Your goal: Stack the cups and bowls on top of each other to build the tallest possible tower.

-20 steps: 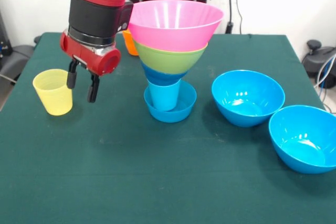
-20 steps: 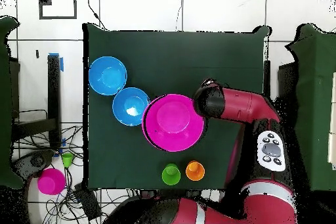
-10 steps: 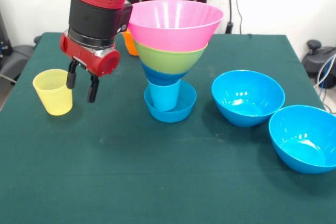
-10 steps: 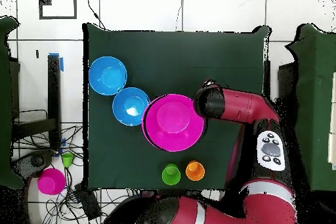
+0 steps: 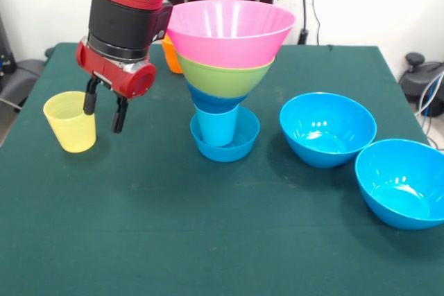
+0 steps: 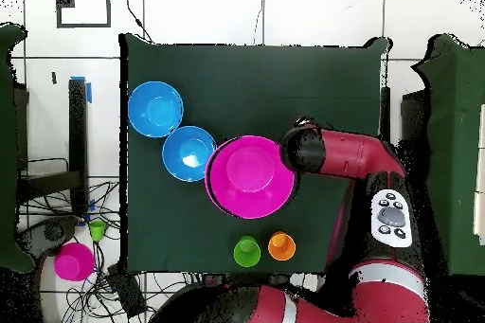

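Observation:
The tower [image 5: 226, 74] stands mid-table: a small blue bowl [image 5: 239, 145] at the bottom, a light blue cup [image 5: 216, 127] in it, then a blue bowl, a lime green bowl [image 5: 225, 78] and the pink bowl [image 5: 232, 29] on top. A yellow cup [image 5: 68, 123] stands upright at the left. My gripper [image 5: 103, 110] is open and empty, and hangs just right of the yellow cup with one finger in front of its right rim. An orange cup [image 5: 169, 57] peeks out behind the tower. In the overhead view my arm's wrist [image 6: 305, 149] hides the gripper and the yellow cup.
Two large blue bowls [image 5: 327, 128] [image 5: 402, 182] sit side by side at the right, also seen from overhead [image 6: 188, 152] [image 6: 155, 108]. A green cup [image 6: 247, 251] and the orange cup [image 6: 281, 245] stand near the robot's base. A pink bowl [image 6: 73, 261] lies off the table.
My gripper has shifted slightly left, closer to the yellow cup. Nothing else has moved.

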Controlling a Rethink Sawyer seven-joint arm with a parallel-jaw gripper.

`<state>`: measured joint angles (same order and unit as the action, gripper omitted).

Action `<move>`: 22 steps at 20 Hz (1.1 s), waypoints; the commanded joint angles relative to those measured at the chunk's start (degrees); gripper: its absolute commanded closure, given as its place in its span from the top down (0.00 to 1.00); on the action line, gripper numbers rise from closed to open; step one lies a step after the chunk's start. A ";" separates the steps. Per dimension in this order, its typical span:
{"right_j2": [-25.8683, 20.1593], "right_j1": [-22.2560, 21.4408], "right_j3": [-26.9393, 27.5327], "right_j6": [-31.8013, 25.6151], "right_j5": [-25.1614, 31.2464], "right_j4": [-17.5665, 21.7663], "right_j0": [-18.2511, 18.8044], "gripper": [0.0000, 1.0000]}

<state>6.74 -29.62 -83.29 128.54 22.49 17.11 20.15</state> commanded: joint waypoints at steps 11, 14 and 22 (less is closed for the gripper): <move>0.84 2.24 -2.48 -1.79 1.59 4.89 -0.99 1.00; 0.35 3.39 -2.52 -1.43 0.21 4.69 -0.66 1.00; -1.07 5.58 -3.40 0.24 -3.25 3.87 -0.16 1.00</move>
<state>10.98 -27.65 -83.34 128.54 22.17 18.41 20.07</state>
